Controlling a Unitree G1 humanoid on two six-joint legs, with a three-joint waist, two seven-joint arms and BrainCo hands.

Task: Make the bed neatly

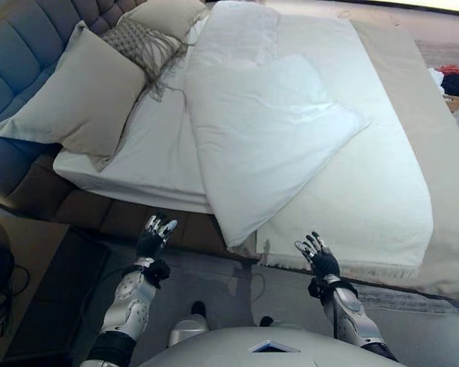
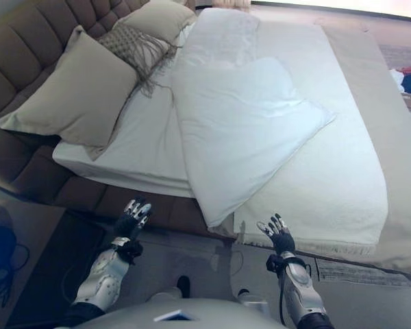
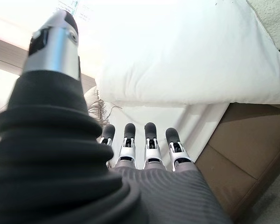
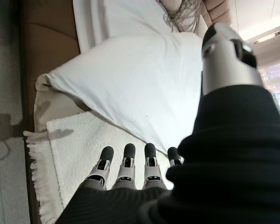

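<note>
A white duvet (image 1: 275, 122) lies folded back on the bed, its lower corner (image 1: 237, 233) hanging over the near edge. Under it lies a cream fringed blanket (image 1: 367, 206) on a beige bedspread (image 1: 436, 153). At the head rest a large beige pillow (image 1: 84, 95), a fringed patterned cushion (image 1: 141, 42) and another pillow (image 1: 168, 15). My left hand (image 1: 154, 235) is open in front of the brown bed base (image 1: 130, 218), short of the mattress. My right hand (image 1: 319, 256) is open just before the blanket's fringed edge (image 4: 35, 158), touching nothing.
A padded headboard (image 1: 23, 46) runs along the left. A dark nightstand (image 1: 57, 298) stands at the lower left. Clothes lie in a brown box at the far right (image 1: 453, 82). Grey floor lies between me and the bed.
</note>
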